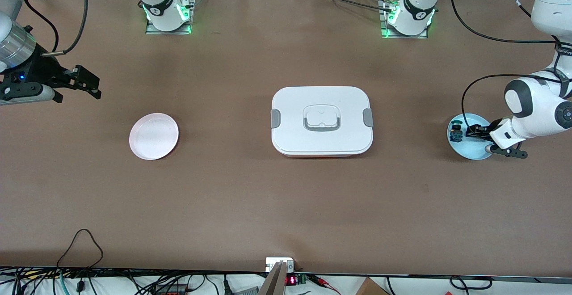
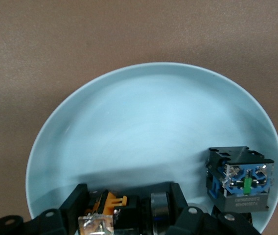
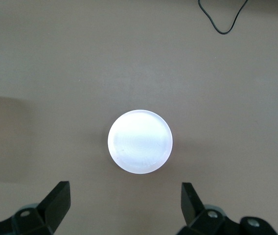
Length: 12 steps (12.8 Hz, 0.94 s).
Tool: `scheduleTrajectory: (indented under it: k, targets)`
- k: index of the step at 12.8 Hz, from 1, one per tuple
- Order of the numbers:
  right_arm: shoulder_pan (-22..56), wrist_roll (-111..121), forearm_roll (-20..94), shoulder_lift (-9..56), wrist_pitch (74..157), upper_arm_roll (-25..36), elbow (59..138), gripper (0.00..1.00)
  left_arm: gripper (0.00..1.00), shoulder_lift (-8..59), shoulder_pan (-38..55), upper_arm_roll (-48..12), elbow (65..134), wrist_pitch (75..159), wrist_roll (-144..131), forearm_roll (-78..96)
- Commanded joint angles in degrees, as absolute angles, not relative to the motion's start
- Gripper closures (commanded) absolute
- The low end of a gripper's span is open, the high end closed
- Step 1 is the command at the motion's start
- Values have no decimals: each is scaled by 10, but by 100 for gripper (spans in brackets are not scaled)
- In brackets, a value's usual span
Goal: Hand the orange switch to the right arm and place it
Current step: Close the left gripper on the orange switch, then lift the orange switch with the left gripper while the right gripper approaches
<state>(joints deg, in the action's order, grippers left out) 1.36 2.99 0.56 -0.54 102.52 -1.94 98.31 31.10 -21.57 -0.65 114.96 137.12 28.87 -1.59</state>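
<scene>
Two small parts share the blue plate (image 2: 129, 127) at the left arm's end of the worktop (image 1: 286, 205), and that closeness is the main hazard. The left tool (image 2: 129, 208) is down on this plate with its fingers closed on the orange switch (image 2: 113, 201); the blue-bodied part (image 2: 239, 178) lies just beside it on the same plate. If the lift drifts toward that part, a finger or linkage may nudge it or drag it off the plate.

A second risk is the grip itself. Only a small portion of the switch shows between the fingers, so I judge the hold to be shallow; a quick rise might let the part twist or drop. Such a twist would also leave little free surface for the handover.

The right tool (image 3: 127, 203) hangs with its fingers spread wide and holding nothing, over the worktop beside the pink plate (image 1: 153, 136), well apart from the blue plate. A white lidded box (image 1: 321, 120) sits on the worktop between the two plates, so a low carry could clip its lid.

The switch looks tiny: an orange-tan boxy body with a dark round knob end, partly hidden by the fingers.
</scene>
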Motion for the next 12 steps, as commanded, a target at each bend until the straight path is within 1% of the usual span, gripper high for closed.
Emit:
scheduleTrajectory:
  k: [1, 2, 4, 5, 7, 8, 9, 12]
  targets:
    - [9, 31, 6, 1, 1021, -19, 967, 0, 100, 285, -223, -25, 1150, 1352, 294, -17]
    - [7, 32, 8, 2, 1022, -18, 967, 0, 100, 279, -223, -27, 1147, 1352, 294, -17]
    - [5, 33, 12, 10, 1027, -16, 965, 0, 100, 244, -221, -30, 1147, 1343, 294, -17]
    - [5, 33, 12, 12, 1031, -16, 966, 0, 100, 225, -221, -40, 1144, 1341, 293, -16]
    - [5, 33, 11, 13, 1029, -16, 966, 0, 100, 203, -221, -49, 1125, 1329, 294, -6]
    - [5, 33, 11, 16, 1030, -16, 966, 0, 100, 193, -221, -54, 1114, 1306, 294, 3]
    - [8, 33, 6, 32, 1025, -16, 966, 0, 100, 180, -221, -65, 1097, 1282, 300, 16]
    - [11, 34, 12, 34, 1008, -18, 966, 0, 100, 158, -220, -105, 1069, 1266, 336, 58]
